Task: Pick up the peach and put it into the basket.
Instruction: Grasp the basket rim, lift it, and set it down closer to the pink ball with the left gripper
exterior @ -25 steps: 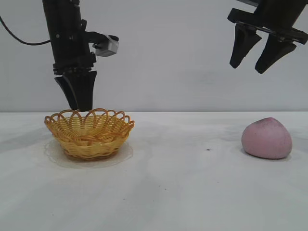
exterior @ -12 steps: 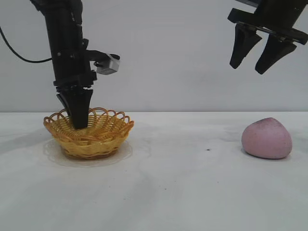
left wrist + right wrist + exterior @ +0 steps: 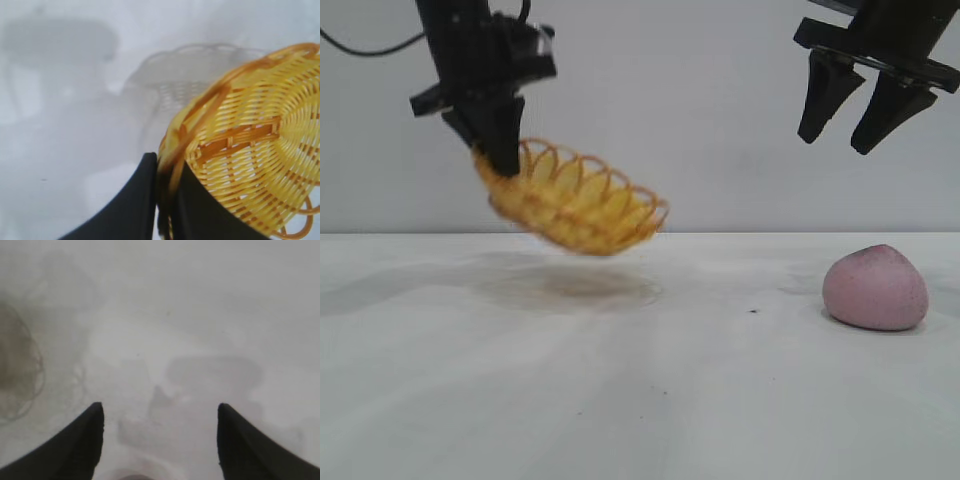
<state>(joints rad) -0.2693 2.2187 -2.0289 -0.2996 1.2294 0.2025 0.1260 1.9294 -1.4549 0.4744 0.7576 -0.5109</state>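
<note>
Clamping the scalloped rim of the basket (image 3: 575, 205) between closed jaws, the left gripper (image 3: 500, 150) is holding it clear of the white surface (image 3: 640, 380), with a soft shadow lying on the surface below the basket. Tilting down away from the clamped edge, the yellow-orange basket is showing its woven inside and open rim loops toward the exterior camera. Pinching the rim from both sides in the left wrist view, the dark fingers (image 3: 127, 205) of the left gripper (image 3: 162, 200) are meeting on a rim loop, with the woven wall and floor of the basket (image 3: 250, 150) spreading away from them.

Resting on the surface well away from the basket, toward the right arm's side, the pink peach (image 3: 875, 288) is sitting untouched, its slight point and greyish smudge facing up. Hanging high above the peach, the right gripper (image 3: 850, 110) is standing with jaws spread wide and nothing between them. Looking down past that gripper's two fingertips (image 3: 80, 445) in the right wrist view, only bare surface and shadows are showing clearly.
</note>
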